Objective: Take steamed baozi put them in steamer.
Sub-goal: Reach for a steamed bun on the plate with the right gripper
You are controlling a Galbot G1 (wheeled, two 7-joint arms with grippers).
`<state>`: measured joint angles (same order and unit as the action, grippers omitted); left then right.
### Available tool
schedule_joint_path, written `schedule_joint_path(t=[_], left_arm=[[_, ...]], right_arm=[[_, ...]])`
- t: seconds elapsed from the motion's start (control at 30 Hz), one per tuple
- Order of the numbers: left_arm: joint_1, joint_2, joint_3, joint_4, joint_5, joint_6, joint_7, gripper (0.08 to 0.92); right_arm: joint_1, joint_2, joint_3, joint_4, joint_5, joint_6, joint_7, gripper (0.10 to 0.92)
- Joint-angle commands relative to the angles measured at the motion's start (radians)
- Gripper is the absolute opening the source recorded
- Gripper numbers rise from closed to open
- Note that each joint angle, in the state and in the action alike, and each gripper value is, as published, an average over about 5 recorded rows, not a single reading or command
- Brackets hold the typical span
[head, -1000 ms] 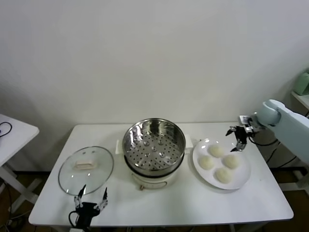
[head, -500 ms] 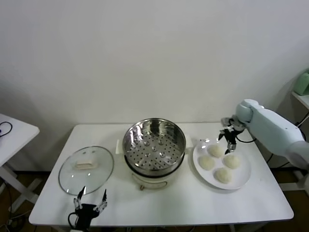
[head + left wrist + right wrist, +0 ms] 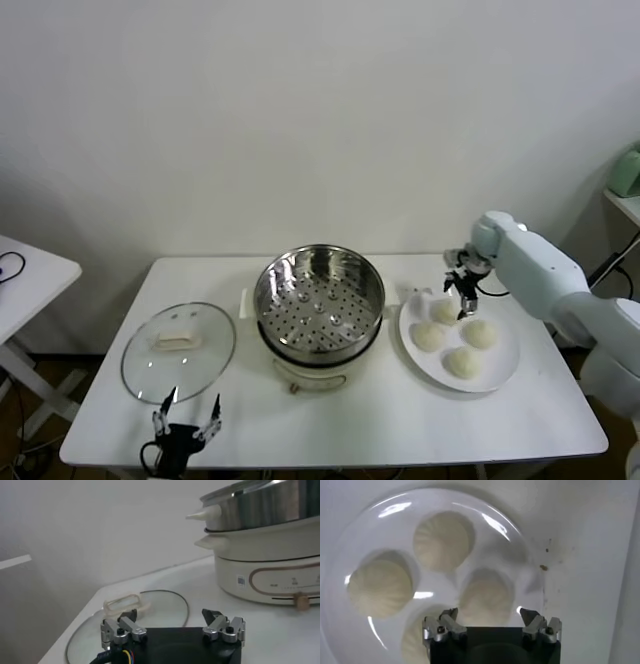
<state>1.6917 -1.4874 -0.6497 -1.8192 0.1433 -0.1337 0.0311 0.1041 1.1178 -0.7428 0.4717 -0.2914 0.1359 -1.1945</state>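
Shiny perforated metal steamer (image 3: 319, 300); glossy plate (image 3: 502, 362) (matt, pleated baozi (image 3: 428, 336)).

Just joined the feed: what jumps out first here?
The shiny steamer stands open mid-table, its perforated tray bare. To its right, a white plate holds all four baozi, with the open right gripper hovering over the plate's far edge. The glass lid lies to the steamer's left, and the open left gripper waits at the table's near edge.
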Motion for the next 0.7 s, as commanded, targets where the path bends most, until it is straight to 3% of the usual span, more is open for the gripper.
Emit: schedule_joint_path(t=[0.03, 0.33, 0.7], left_arm=[[0.003, 0.002, -0.001, 0.001, 0.005, -0.003, 0.001, 0.823], [-0.001, 0.001, 0.003, 0.014, 0.021, -0.006, 0.001, 0.823], [-0.003, 0.0, 0.003, 0.013, 0.023, -0.006, 0.0, 0.823]], right_arm=[[-0.009, 0.031, 0.042, -0.044, -0.038, 0.013, -0.002, 0.823], [-0.015, 0.027, 0.031, -0.04, -0.017, -0.001, -0.02, 0.787], [0.016, -0.004, -0.001, 0.018, 0.005, 0.007, -0.017, 0.514]])
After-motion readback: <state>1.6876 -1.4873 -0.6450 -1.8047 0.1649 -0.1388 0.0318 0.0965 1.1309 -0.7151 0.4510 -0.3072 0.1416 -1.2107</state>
